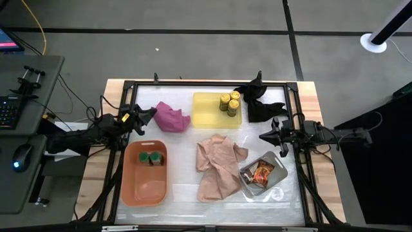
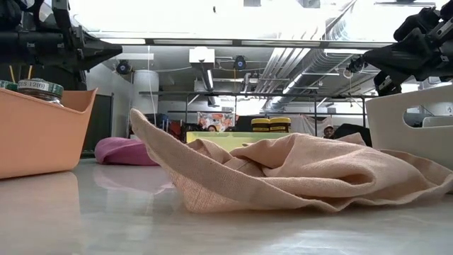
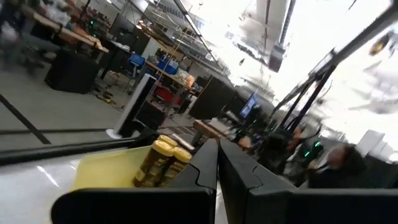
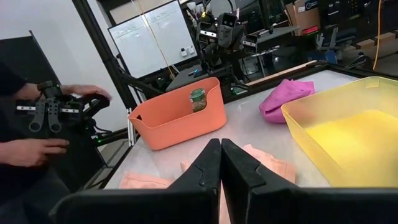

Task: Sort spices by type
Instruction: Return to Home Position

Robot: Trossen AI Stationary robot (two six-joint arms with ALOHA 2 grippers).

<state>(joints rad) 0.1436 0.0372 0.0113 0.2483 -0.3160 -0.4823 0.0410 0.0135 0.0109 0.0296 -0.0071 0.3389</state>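
Observation:
Several yellow-lidded jars (image 1: pixel 228 103) stand in the far right corner of the yellow tray (image 1: pixel 209 113); the left wrist view shows them too (image 3: pixel 163 162). Two green-lidded jars (image 1: pixel 152 157) stand at the far end of the orange tray (image 1: pixel 145 187); one shows in the right wrist view (image 4: pixel 198 99). Orange-red and brown packets (image 1: pixel 261 173) lie in the grey tray (image 1: pixel 273 188). My left gripper (image 1: pixel 153 113) hovers shut by the pink cloth (image 1: pixel 171 118), holding nothing. My right gripper (image 1: pixel 262 136) hovers shut above the table, between the black cloth (image 1: pixel 261 104) and the grey tray, also holding nothing.
A crumpled tan cloth (image 1: pixel 219 166) lies mid-table between the orange and grey trays and fills the low view (image 2: pixel 297 170). A black frame (image 1: pixel 129 84) rims the table. Beyond the near edge, a person's hands (image 4: pixel 37 149) work a controller.

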